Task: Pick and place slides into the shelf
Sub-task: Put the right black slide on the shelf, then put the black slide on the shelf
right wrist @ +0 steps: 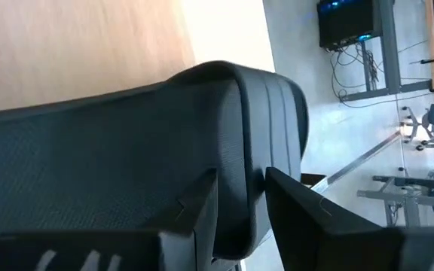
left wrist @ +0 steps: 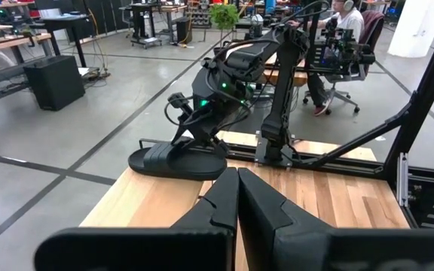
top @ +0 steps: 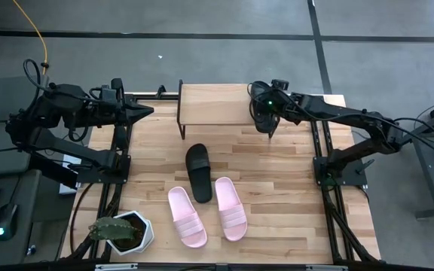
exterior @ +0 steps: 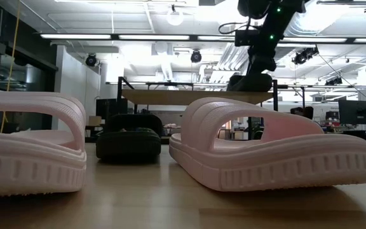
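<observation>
A black slide (left wrist: 178, 160) is in my right gripper (right wrist: 241, 203), which is shut on it over the right end of the shelf (top: 213, 105), a light board on thin black legs at the table's far side. A second black slide (top: 198, 172) lies sole-down mid-table. Two pale pink slides (top: 186, 217) (top: 230, 208) lie sole-down nearer the front edge. My left gripper (left wrist: 237, 188) is shut and empty, waiting at the shelf's left end (top: 145, 111). My right gripper holds the black slide by its ribbed strap (right wrist: 266, 113), pinched between the two fingers (right wrist: 194, 211), which lie across the strap's edge. It comes from the right, slanting down. The slide is level over the shelf top (left wrist: 138, 197); whether its sole touches the board, I cannot tell.
A potted plant in a white pot (top: 123, 232) stands at the table's near left corner. Black frame rails (top: 119, 150) (top: 319, 150) run along both sides of the tabletop. Bare wood lies between the shelf and the slides on the table.
</observation>
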